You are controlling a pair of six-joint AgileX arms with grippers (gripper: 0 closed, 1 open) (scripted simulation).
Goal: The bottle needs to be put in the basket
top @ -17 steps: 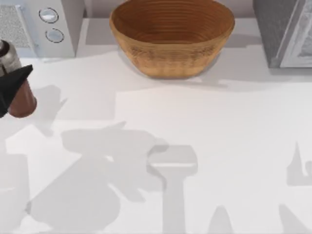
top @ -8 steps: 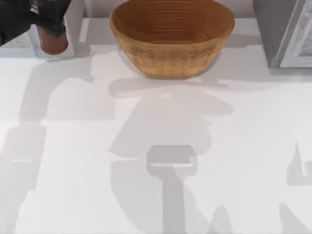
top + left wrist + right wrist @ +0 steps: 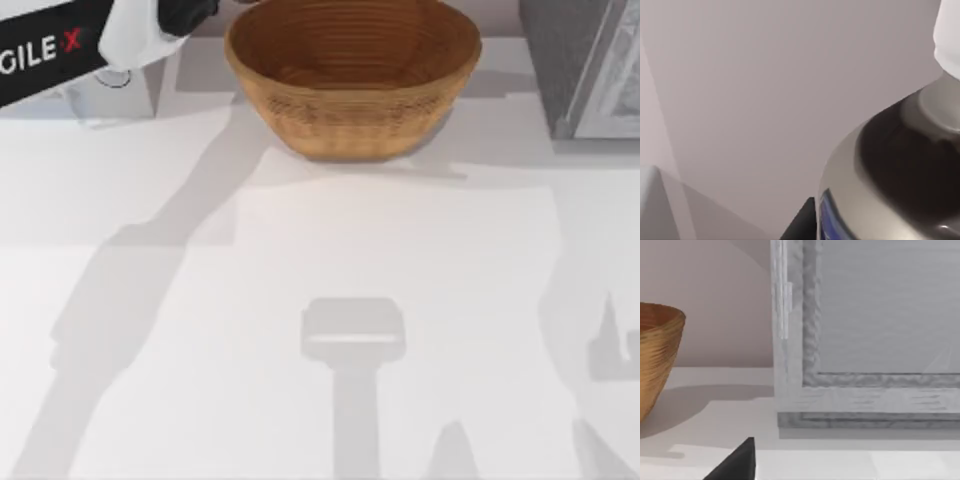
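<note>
The bottle shows close up in the left wrist view, with a silver shoulder, a dark neck and a white cap. My left gripper is shut on it, and one black fingertip lies beside the label. In the top view this gripper hovers at the back, just left of the rim of the tan woven basket, and the arm covers the bottle. The basket's side also appears in the right wrist view, where a black corner of my right gripper hangs low over the table.
A white appliance stands at the back left, partly under my left arm. A grey cabinet-like box stands at the back right and looms close in the right wrist view. The white tabletop stretches in front.
My left arm has lifted the bottle from the table's left edge and carried it back and to the right, up to the basket's left rim. The arm now hides the bottle from above.
</note>
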